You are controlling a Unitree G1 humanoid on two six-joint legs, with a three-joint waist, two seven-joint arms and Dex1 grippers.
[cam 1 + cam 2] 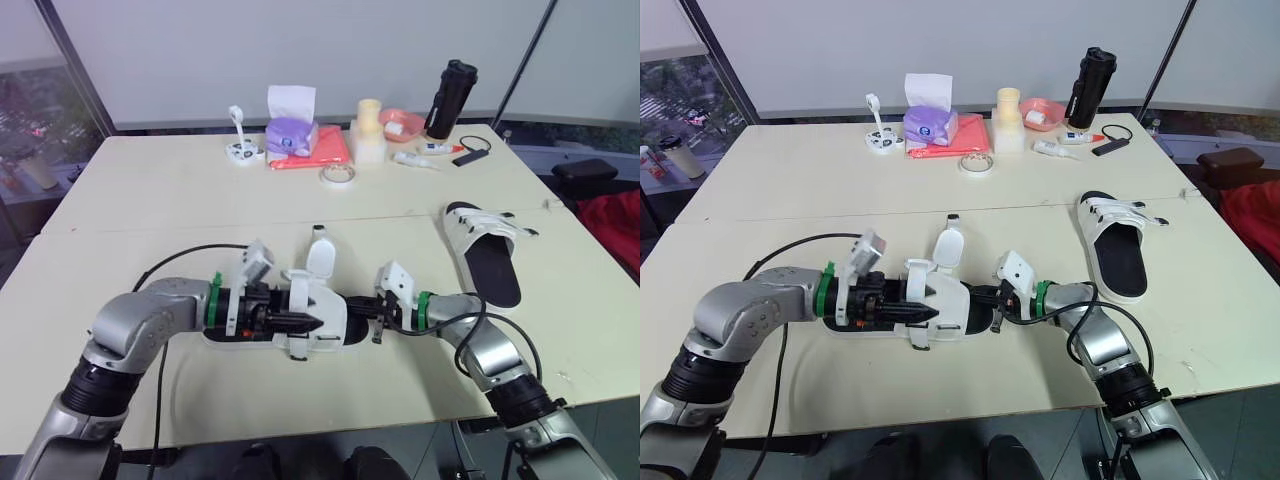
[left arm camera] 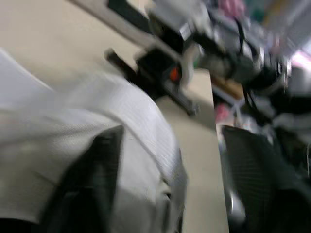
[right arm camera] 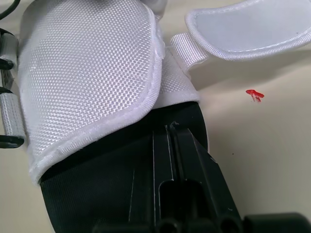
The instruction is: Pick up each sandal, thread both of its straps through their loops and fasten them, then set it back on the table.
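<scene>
A white sandal (image 1: pixel 325 318) with a black footbed lies near the table's front edge between my two grippers. One strap flap (image 1: pixel 320 258) stands up loose on its far side. My left gripper (image 1: pixel 300 322) reaches in from the left, its fingers half open against the white upper. My right gripper (image 1: pixel 368 312) comes from the right, and its shut fingers (image 3: pixel 187 165) lie on the black footbed just under the white upper (image 3: pixel 87 73). A second white sandal (image 1: pixel 485 250) lies flat on the right of the table, away from both grippers.
Along the far edge stand a purple tissue box (image 1: pixel 290 135), a red cloth (image 1: pixel 325 148), a tape roll (image 1: pixel 338 176), a pale cup (image 1: pixel 369 130), a pink bowl (image 1: pixel 402 124) and a black bottle (image 1: pixel 450 98). A black cable (image 1: pixel 175 255) loops by my left arm.
</scene>
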